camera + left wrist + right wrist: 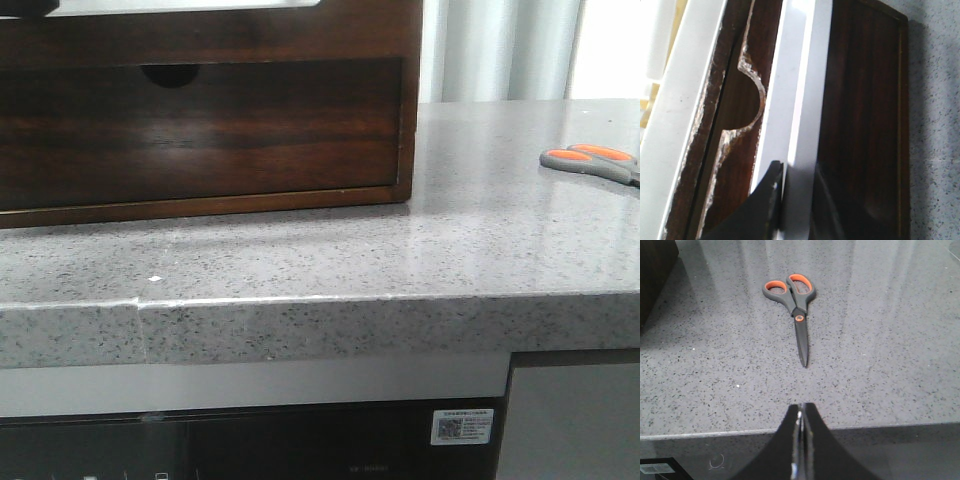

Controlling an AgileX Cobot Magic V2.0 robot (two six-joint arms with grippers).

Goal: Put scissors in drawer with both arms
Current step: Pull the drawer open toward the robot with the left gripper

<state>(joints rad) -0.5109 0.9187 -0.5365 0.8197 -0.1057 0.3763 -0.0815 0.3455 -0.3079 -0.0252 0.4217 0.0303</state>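
Grey speckled stone makes up the countertop (480, 250), the largest surface in the front view, with a thick front edge and a hairline seam toward its left part.

Wooden cabinet (405, 110), dark reddish-brown, sits on the counter at far left. Its wide drawer (200, 130) fills the cabinet front and looks shut, flush with the frame. A half-round finger notch (168, 74) shows at the drawer's top edge in the front view (the left wrist view shows the same kind of cut-out (751, 100), with chipped pale edges).

Left gripper (782, 200): only the black fingertips show, pressed up close against the cabinet face, with a pale grey-white strip (800, 100) running straight out ahead of the tips. The fingers stand apart, one on each side of the strip; whether they pinch anything I cannot tell.

Right gripper (801, 440): black fingers closed, tips together, holding nothing. It hangs over the counter's near edge.

Scissors (796, 307) lie flat on the stone directly ahead of the right gripper, apart from it, blades closed. The blade tip points back toward the fingertips, and the grey handles with orange inserts lie at the far end. In the front view the scissors (592, 162) sit at the far right, well apart from the cabinet.
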